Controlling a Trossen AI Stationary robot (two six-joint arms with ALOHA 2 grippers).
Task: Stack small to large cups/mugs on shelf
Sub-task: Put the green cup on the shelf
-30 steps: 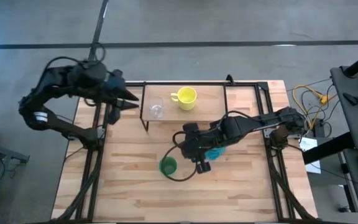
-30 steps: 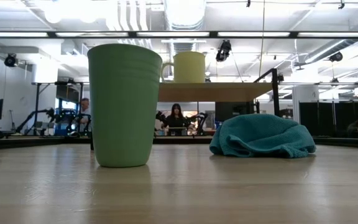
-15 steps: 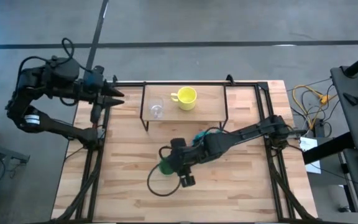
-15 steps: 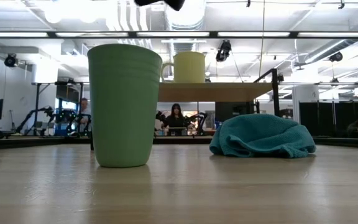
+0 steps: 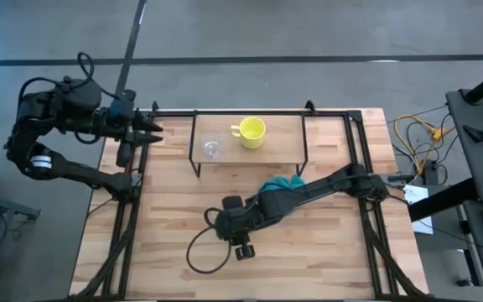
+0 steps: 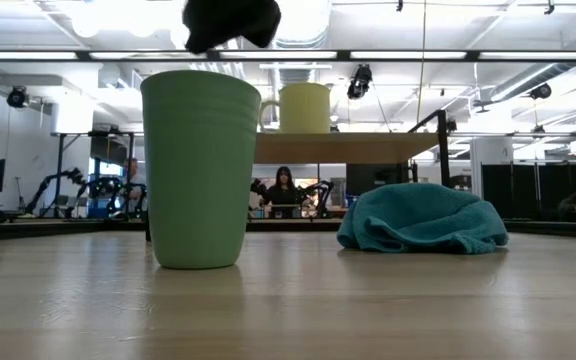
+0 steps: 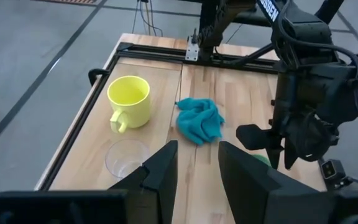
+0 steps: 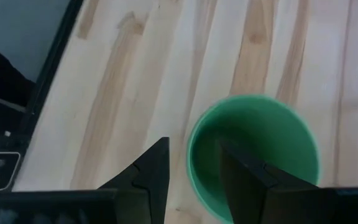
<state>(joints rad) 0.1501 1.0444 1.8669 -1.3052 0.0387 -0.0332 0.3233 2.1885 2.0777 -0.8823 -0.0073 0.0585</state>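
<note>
Spanning most of the high view is the wood desk [image 5: 174, 252], with the shelf [image 5: 250, 151] sitting along its far edge on thin black legs. Right arm is reaching across the desk, its tool [image 8: 188, 171] hanging just above the green cup [image 8: 253, 155]; fingers are apart, one outside the near rim wall and one over the mouth, not touching yet as far as I can tell. Left arm is parked off the desk's far-left corner, its tool [image 7: 197, 171] aimed back at the shelf, fingers apart, holding nothing.

Teal cloth [image 5: 282, 184] is lying bunched between the shelf and the green cup, near the right arm's forearm.

Green cup is standing upright on the open desk, well apart from the shelf. Yellow mug [image 5: 250, 132] is sitting upright mid-shelf, handle pointing at the glass cup [image 5: 211, 148], which is just beside it toward the shelf's left end.

Handling, my read:
- green cup: looks like light, stiff plastic, ribbed wall, no handle. A rim pinch, one finger in and one out, should be working; an empty cup is tipping easily if nudged first.
- yellow mug: likely ceramic, heavier, glazed and slick. Taking the wall or rim beats the handle.
- glass cup: fragile, slippery, hard to see. Needing a gentle squeeze.

No brand, label or writing is reading on any cup.
</note>
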